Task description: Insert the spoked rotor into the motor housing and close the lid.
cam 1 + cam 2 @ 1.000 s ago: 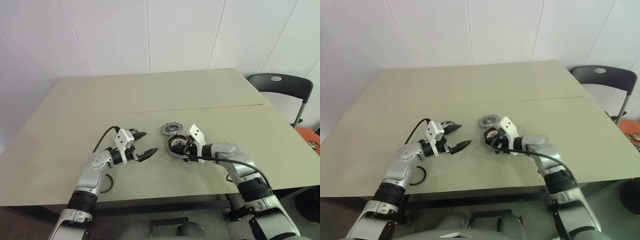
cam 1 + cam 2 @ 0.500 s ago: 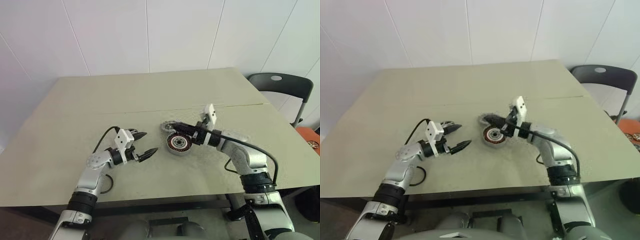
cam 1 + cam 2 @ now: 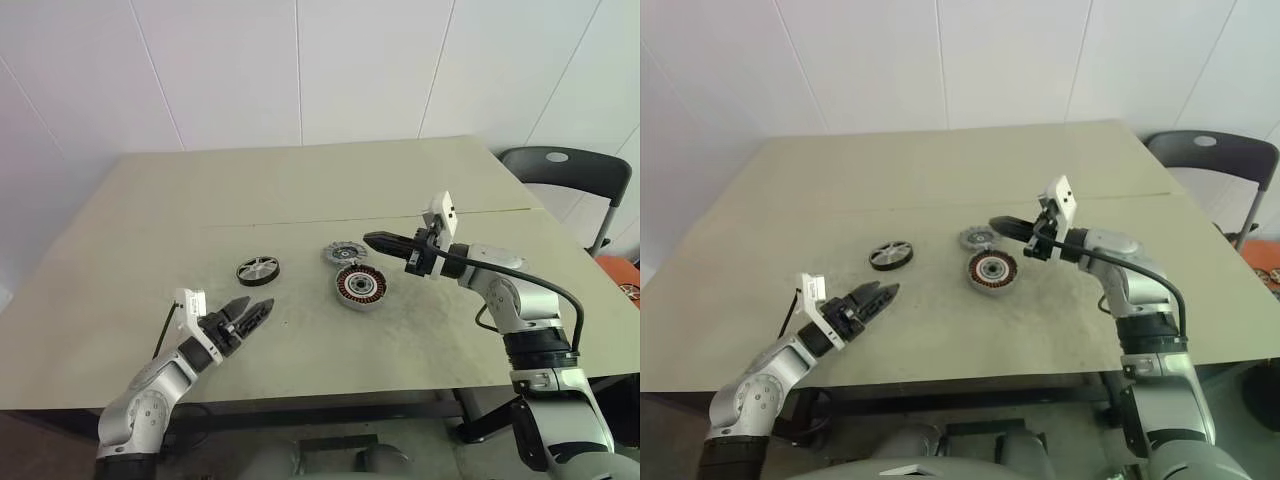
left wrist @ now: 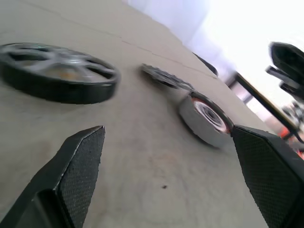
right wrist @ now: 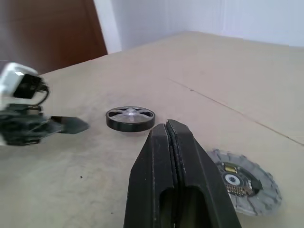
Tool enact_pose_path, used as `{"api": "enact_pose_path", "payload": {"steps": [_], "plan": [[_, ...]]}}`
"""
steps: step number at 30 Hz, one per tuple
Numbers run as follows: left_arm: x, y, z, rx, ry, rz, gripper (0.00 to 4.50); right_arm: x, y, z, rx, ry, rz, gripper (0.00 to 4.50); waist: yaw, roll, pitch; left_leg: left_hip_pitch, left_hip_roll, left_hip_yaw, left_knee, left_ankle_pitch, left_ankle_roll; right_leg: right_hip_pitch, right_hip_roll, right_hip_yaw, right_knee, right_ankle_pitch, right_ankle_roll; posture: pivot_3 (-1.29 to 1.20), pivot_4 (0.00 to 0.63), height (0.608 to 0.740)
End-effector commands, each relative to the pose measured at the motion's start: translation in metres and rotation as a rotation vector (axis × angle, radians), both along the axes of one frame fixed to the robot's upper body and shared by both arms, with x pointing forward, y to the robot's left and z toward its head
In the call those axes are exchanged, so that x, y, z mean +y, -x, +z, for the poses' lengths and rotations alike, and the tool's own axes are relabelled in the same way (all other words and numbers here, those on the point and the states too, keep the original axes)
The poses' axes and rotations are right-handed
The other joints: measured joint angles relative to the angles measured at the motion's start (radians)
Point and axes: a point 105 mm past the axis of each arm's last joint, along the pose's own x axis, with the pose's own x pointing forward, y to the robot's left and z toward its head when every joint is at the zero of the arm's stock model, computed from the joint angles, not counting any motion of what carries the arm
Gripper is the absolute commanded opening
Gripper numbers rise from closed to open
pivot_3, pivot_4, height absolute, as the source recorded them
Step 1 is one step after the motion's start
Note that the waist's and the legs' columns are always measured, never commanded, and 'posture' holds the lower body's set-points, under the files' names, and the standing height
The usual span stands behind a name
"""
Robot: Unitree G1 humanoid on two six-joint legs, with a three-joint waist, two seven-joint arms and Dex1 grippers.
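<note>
- Left gripper (image 3: 250, 312) at near-left of table (image 3: 120, 250), forearm low, reaching up from near edge; points fwd and to the right, roughly level w/ tabletop. Jaws apart, nothing between them; both black fingers (image 4: 78, 166) seen spread wide in left wrist view, bare tabletop in the gap.
- Spoked rotor (image 3: 258, 270) flat on table, just beyond and slightly right of left gripper's tips, not touching. Dark rim, silver spokes up. In left wrist view rotor (image 4: 57, 71) lies ahead, off to one side of the fingers.
- Lid (image 3: 341, 254) flat on table right of rotor, further back than housing, near it; whether edges touch: can't tell. Grey disc w/ notched rim.
- Motor housing (image 3: 360, 287) flat on table, near-right of lid, copper windings ring facing up, silver hub in centre. Open; rotor not in it, lid not on it.
- Right gripper (image 3: 378, 241) raised above table, over area just right of lid and beyond housing; touches nothing. Forearm extended from right side, elbow bent, wrist turned so gripper points left, about level. Jaws pressed together, empty; right wrist view shows the two fingers (image 5: 166, 161) shut flat against each other, w/ lid and rotor on table beyond.
- Grey chair (image 3: 560, 175) at far right, behind table corner.
</note>
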Motion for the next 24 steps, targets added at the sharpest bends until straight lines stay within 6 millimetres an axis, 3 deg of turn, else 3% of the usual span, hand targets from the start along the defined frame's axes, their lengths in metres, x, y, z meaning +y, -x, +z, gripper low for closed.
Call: {"api": "enact_pose_path", "payload": {"steps": [1,6,13,16,24], "plan": [[-0.002,-0.015,0.007,0.057,0.074,0.062,4.50,0.002,0.016,0.009,-0.044,0.061,0.117,0.01,-0.001,0.000,0.000,0.000,0.000,0.000,0.000,0.000,0.000,0.000,0.000,0.000,0.000,0.000,0.000,0.00,0.000,0.740],[-0.006,-0.035,0.012,0.110,0.204,0.134,4.50,-0.012,0.042,-0.011,0.011,0.189,0.224,0.01,-0.002,-0.001,0.000,-0.001,0.000,0.000,0.000,-0.001,0.001,0.000,0.000,0.000,-0.002,0.000,0.000,0.00,0.000,0.740],[-0.006,-0.056,-0.004,0.246,0.331,0.231,4.50,-0.028,0.050,-0.017,0.028,0.229,0.191,0.01,-0.001,-0.001,0.000,0.000,0.001,0.001,0.001,-0.001,0.000,0.001,0.000,-0.001,-0.001,-0.001,0.002,0.00,0.000,0.740],[-0.009,-0.063,-0.013,0.305,0.378,0.267,3.91,-0.029,0.050,-0.017,0.027,0.226,0.177,0.00,0.006,-0.001,0.000,0.000,0.001,0.001,0.003,-0.002,-0.002,0.002,-0.001,-0.002,-0.002,-0.001,0.002,0.00,0.000,0.740],[-0.013,-0.068,-0.024,0.366,0.466,0.290,1.23,-0.035,0.054,-0.018,0.046,0.201,0.158,0.00,0.021,0.000,-0.001,0.000,0.000,0.002,0.001,-0.001,0.000,0.002,-0.001,-0.001,-0.004,0.001,0.001,0.00,0.000,0.740]]}}
